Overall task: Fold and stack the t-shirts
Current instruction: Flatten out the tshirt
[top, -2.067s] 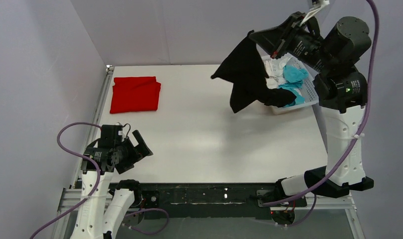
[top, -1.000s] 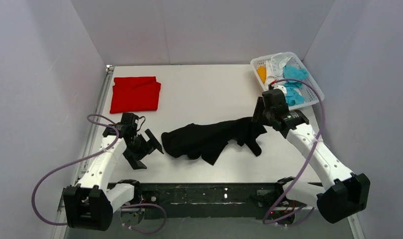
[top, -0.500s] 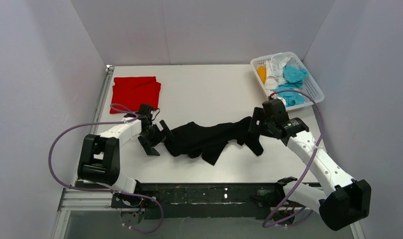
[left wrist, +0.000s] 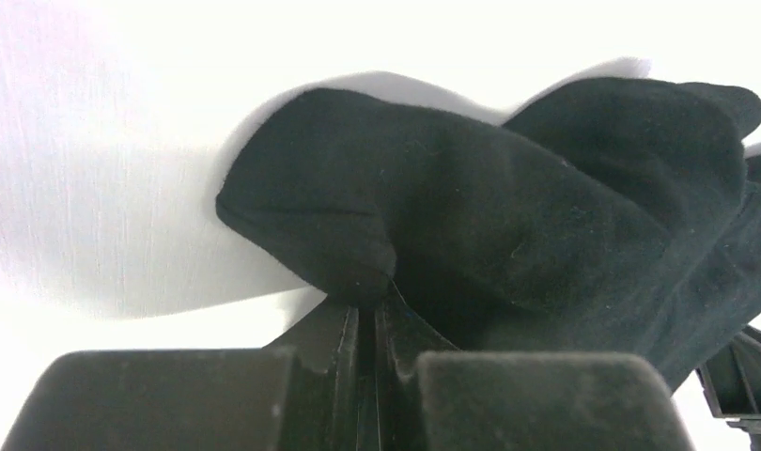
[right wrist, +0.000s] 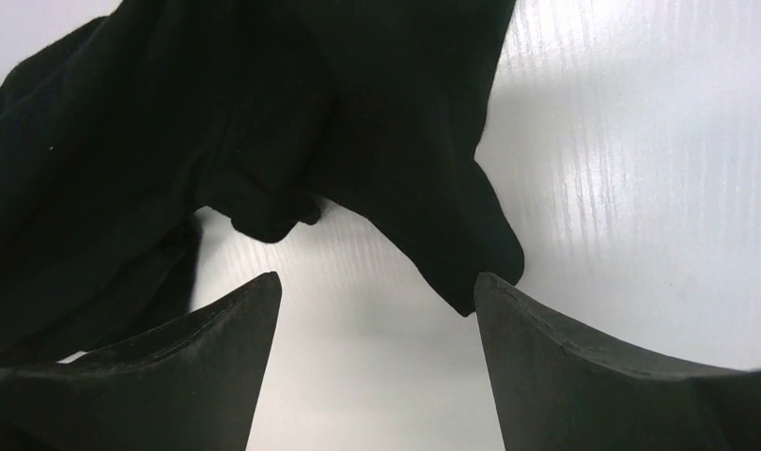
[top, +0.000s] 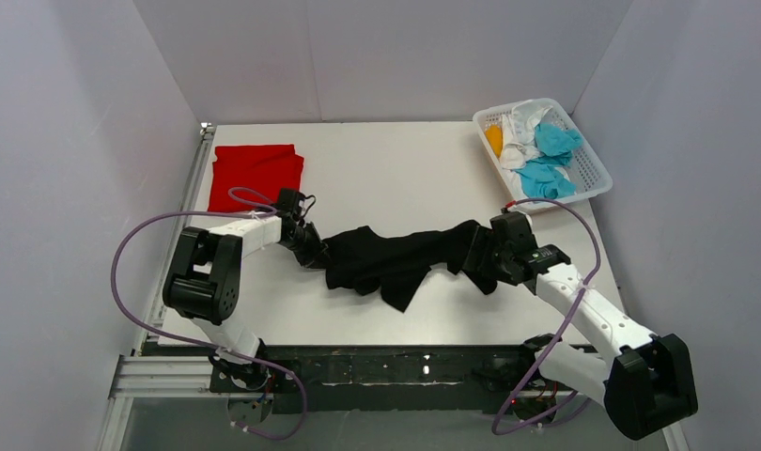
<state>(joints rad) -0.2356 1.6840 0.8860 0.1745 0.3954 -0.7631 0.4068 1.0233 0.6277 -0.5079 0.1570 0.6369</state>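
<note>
The black t-shirt (top: 396,258) lies crumpled in a long strip across the middle of the table. My left gripper (top: 313,249) is at its left end, shut on a fold of the black cloth (left wrist: 508,216), which bunches right at the closed jaws (left wrist: 367,310). My right gripper (top: 485,258) hovers low at the shirt's right end, open, with only bare table between its fingers (right wrist: 377,282). A flap of the black shirt (right wrist: 170,141) hangs just ahead of the right fingertip (right wrist: 494,301). A folded red t-shirt (top: 255,177) lies flat at the far left.
A white lattice basket (top: 593,169) stands at the far right corner, holding cyan (top: 551,155), white (top: 518,127) and orange (top: 494,139) cloth. Grey walls close in the table on three sides. A metal rail (top: 191,188) runs along the left edge.
My left gripper moved right onto the black shirt's left end and shut on it. The right gripper slid slightly nearer along the right end and stayed open.
</note>
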